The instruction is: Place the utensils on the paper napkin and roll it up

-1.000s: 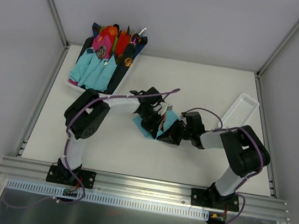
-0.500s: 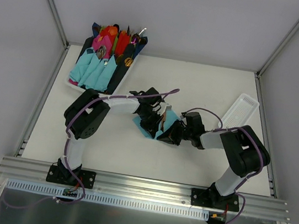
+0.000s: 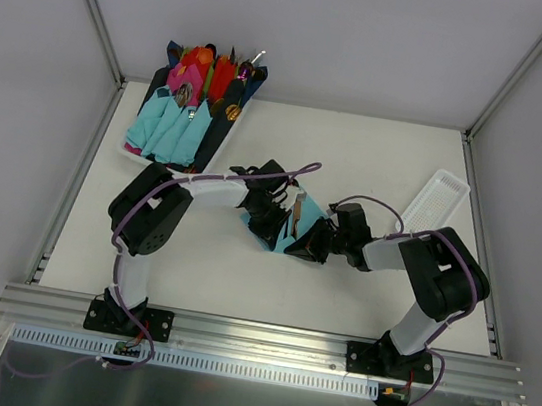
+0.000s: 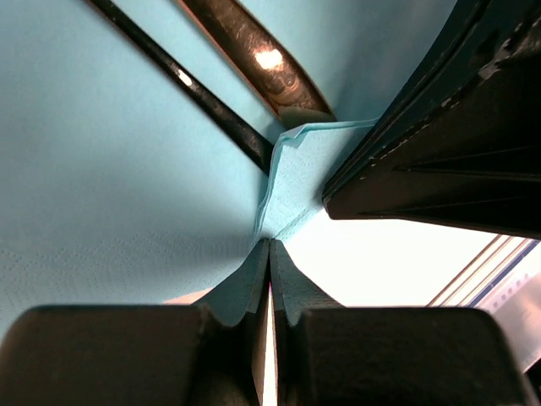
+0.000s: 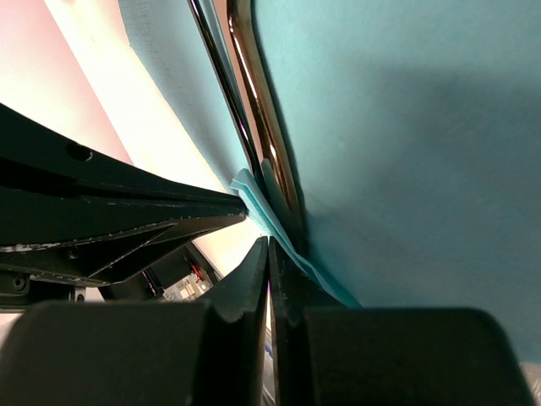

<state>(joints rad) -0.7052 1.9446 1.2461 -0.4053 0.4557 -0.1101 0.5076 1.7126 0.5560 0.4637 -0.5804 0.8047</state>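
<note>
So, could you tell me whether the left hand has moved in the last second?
Yes, slightly: in the top view the left hand shifted left, away from the white basket.

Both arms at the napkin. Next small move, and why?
Probably let go of the pinched edge with the right hand, with the roll still to come: the left fingers and right fingers are each shut on the edge of the teal napkin, and the utensils lie uncovered on it.
</note>
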